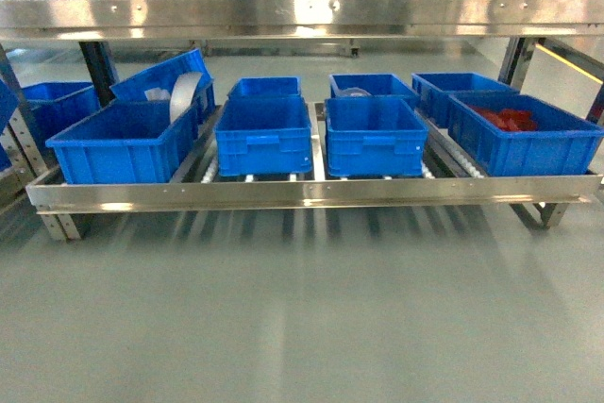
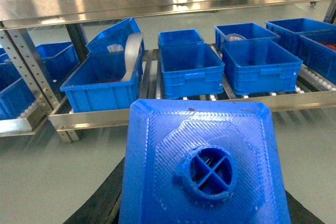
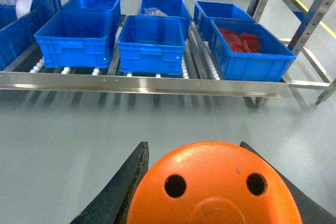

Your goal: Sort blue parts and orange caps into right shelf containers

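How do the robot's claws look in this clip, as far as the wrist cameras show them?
Little shows. The right claw has black, ribbed, straight-edged fingers tapering upward. Of the left claw, only dark matte black edges appear. No cables or markings show, and the head view shows neither arm.

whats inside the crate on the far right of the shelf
A pile of red pieces lies inside the far-right crate, heaped toward its back. The front wall hides the crate's floor near the front, so anything low there cannot be seen.

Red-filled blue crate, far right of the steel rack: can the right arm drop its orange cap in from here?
Probably not without moving closer. The large blue plastic crate holding red pieces is open-topped in the front row, with bare floor before it, and the right gripper holds the round orange cap.
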Available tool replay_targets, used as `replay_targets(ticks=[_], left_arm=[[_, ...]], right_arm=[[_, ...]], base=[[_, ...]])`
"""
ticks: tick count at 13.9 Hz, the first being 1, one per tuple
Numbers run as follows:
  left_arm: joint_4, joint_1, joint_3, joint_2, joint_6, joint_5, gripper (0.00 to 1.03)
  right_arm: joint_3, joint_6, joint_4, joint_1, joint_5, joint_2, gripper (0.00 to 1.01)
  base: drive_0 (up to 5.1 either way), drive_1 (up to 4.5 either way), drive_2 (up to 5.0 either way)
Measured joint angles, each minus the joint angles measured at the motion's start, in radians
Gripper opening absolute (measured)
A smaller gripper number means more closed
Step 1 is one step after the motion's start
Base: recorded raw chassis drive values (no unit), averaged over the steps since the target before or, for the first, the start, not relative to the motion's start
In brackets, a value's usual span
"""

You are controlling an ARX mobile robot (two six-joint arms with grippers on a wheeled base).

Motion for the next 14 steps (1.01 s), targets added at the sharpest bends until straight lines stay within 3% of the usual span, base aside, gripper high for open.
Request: replay_targets(ticks=[14], left_arm=[[0.000,0.000,0.000,0.000,0.000,0.000,0.44]], right_arm=[[0.000,0.000,0.000,0.000,-0.001,0.000,0.43]], base=[[0.0,0.00,0.0]])
